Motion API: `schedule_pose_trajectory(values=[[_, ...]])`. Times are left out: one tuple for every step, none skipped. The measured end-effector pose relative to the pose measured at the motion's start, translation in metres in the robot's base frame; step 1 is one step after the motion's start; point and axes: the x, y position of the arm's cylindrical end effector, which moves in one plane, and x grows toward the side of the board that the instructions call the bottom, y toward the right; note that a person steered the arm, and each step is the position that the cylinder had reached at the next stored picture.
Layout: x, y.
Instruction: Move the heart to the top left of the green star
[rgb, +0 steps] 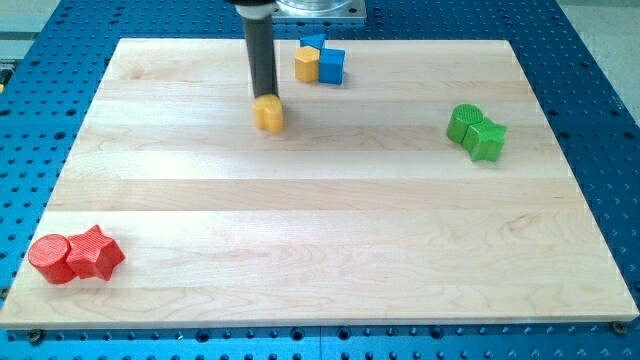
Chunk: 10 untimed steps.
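Observation:
The yellow heart (268, 115) lies on the wooden board (320, 230), left of centre near the view's top. My tip (265, 97) stands right at the heart's top edge, touching it or nearly so. Two green blocks sit together at the view's right. The lower right one looks like the green star (487, 140), and a rounder green block (463, 122) touches its upper left side. The heart is far to the left of this green pair and slightly higher.
A yellow hexagon-like block (306, 64) and a blue cube (332, 65) sit together near the top edge, with another blue block (313, 43) behind them. A red cylinder (50, 258) and a red star-like block (95, 253) sit at the bottom left.

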Motion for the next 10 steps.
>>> schedule_pose_trajectory(values=[[0.001,-0.002],[0.03,-0.052],[0.039,0.002],[0.039,0.085],[0.046,0.01],[0.068,0.032],[0.073,0.065],[0.082,0.087],[0.088,0.117],[0.092,0.149]])
